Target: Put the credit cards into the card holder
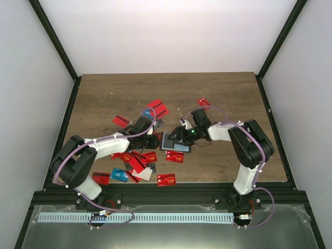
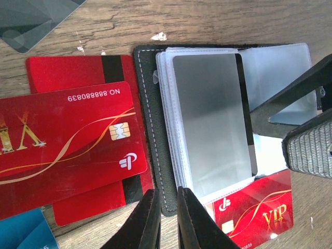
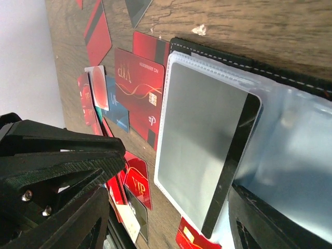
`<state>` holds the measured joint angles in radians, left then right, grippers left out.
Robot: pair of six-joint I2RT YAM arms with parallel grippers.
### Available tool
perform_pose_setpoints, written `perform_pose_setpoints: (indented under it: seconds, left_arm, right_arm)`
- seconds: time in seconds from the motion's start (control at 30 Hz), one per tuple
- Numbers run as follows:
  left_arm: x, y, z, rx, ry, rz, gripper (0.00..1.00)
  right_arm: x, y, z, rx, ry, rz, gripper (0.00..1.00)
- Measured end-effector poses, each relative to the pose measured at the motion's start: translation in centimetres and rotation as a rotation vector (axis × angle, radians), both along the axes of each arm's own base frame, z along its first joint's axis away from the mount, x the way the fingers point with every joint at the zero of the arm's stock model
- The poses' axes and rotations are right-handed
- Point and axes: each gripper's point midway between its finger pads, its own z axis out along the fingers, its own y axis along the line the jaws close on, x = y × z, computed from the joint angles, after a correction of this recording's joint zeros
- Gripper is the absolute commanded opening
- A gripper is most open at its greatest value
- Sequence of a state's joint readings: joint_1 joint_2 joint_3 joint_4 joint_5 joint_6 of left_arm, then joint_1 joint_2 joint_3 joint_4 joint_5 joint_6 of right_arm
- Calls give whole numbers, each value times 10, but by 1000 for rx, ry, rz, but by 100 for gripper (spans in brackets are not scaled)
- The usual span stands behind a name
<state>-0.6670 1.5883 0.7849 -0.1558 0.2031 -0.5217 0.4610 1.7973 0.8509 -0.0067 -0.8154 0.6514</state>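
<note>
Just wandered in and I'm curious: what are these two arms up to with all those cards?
Two robot arms are working over an open black card holder in the middle of the table. The left gripper is closed beside the edge of its cover. The right gripper, open, sits at the clear sleeves on the other side. A grey card lies on the sleeves; whether it is tucked in is unclear. Many credit cards, mostly red, lie loose around.

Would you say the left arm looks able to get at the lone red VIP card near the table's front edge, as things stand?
Probably yes: the red VIP card lies alone, uncovered, nothing around it. The left pincer sits at the card holder, so it must draw back first.
</note>
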Motion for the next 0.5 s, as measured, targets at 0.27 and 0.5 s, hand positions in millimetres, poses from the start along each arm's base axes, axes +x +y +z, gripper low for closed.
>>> perform_pose_setpoints:
  seconds: [0.27, 0.5]
  left_arm:
    - [0, 0, -1, 0, 0, -1, 13]
    - [-2, -1, -2, 3, 5, -7, 13]
  right_arm:
    - [0, 10, 3, 5, -11, 21, 64]
    - [1, 9, 0, -16, -14, 18, 64]
